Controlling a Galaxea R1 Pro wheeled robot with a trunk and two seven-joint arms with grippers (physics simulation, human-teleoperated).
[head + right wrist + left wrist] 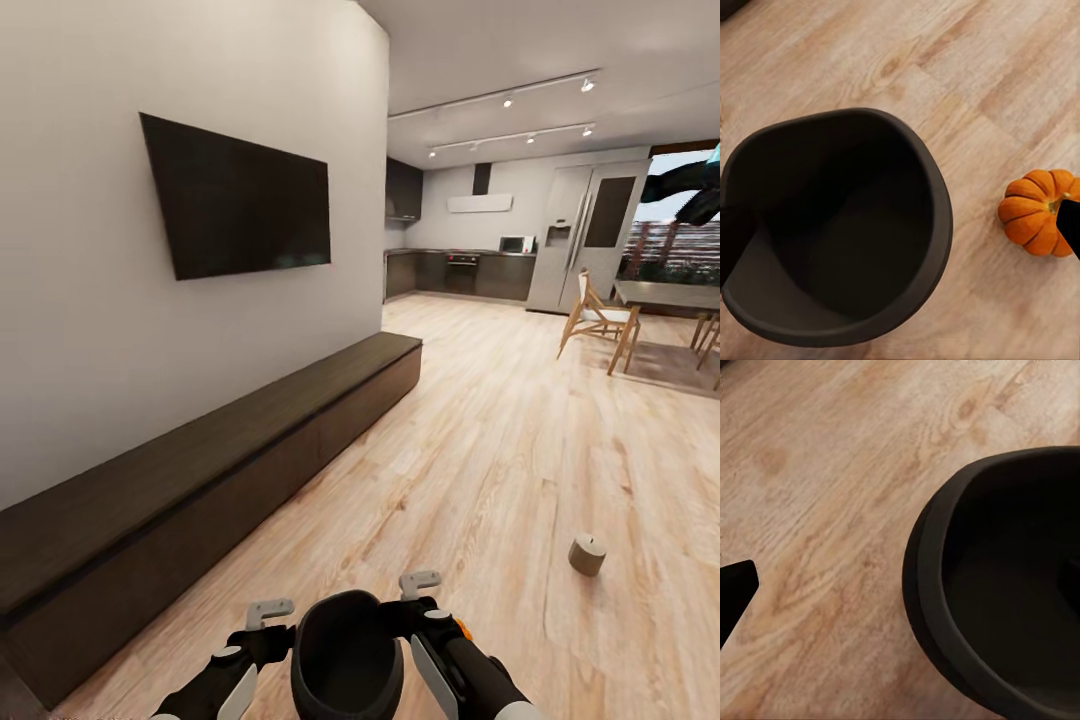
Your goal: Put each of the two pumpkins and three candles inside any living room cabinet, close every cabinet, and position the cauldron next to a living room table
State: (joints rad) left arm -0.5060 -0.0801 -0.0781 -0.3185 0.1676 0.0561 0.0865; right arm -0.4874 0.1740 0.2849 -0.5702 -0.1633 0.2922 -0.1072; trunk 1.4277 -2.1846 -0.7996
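The black cauldron (345, 660) sits low between my two arms, its hollow open towards the head camera. My left gripper (270, 610) is beside its left rim and my right gripper (420, 582) beside its right rim. In the left wrist view the left gripper (904, 585) is open across the cauldron's wall (937, 607). The right gripper (900, 232) is open over the cauldron (832, 225). An orange pumpkin (1039, 210) lies on the floor just beside it. One candle (587, 553) stands on the floor to the right. The long dark cabinet (200, 470) runs along the left wall, shut. The table is at the far right.
A black TV (240, 195) hangs above the cabinet. Light wood floor (480, 420) stretches ahead to a kitchen with dark cupboards (460, 272) and a fridge (585, 240). Wooden chairs (600, 320) stand at the far right.
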